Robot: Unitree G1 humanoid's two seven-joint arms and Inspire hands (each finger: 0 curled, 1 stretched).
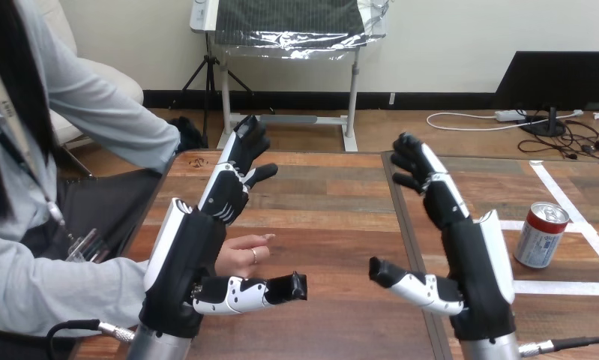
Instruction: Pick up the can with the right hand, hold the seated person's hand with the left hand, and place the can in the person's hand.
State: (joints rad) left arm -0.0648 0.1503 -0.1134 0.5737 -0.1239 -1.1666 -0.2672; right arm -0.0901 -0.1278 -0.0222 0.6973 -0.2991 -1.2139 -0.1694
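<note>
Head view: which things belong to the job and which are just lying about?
Job: can, upright at the view's right; person's hand; left hand and right hand, both open.
Lying about: white tape strips on the table.

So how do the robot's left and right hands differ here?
The left hand stands right by the person's hand, which lies on the table; I cannot tell if they touch. The right hand has nothing close: the can stands upright off to its right, apart from it. The left hand's fingers lean toward the view's right, the right hand's toward its left. Both are raised, open and hold nothing.
</note>
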